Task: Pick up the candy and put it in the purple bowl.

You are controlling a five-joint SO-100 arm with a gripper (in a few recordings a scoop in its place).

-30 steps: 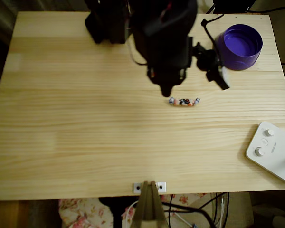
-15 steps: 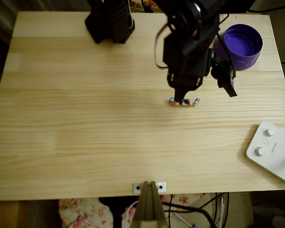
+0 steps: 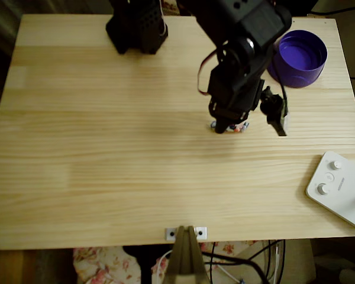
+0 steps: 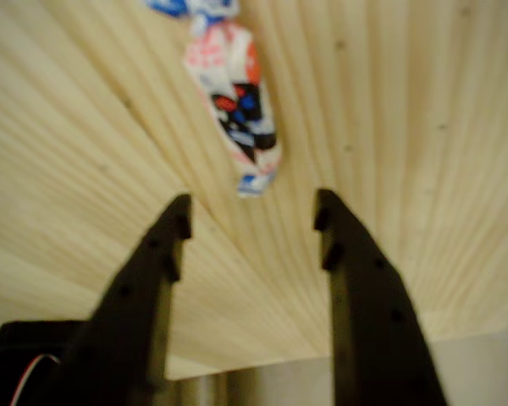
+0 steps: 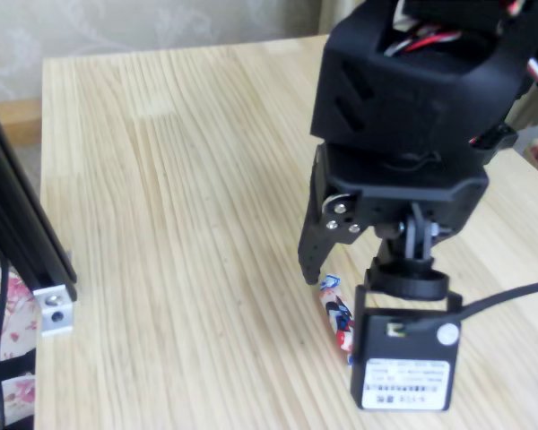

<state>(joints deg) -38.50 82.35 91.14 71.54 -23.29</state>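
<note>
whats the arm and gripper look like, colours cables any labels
The arm is matte black plastic with red and white wires. The gripper has two flat, tapering black fingers. A black camera module beside it carries a white printed label and a black cable.

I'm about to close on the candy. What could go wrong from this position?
1. In the wrist view the candy lies ahead of the open gripper, with just its twisted end near the gap, so closing now may catch only wrapper or nothing.
2. The candy runs lengthwise between the fingertips, and one fingertip sits right by its end, so descending could nudge it away across the table.
3. The purple bowl stands close behind the arm; a low carry might clip its rim.
</note>
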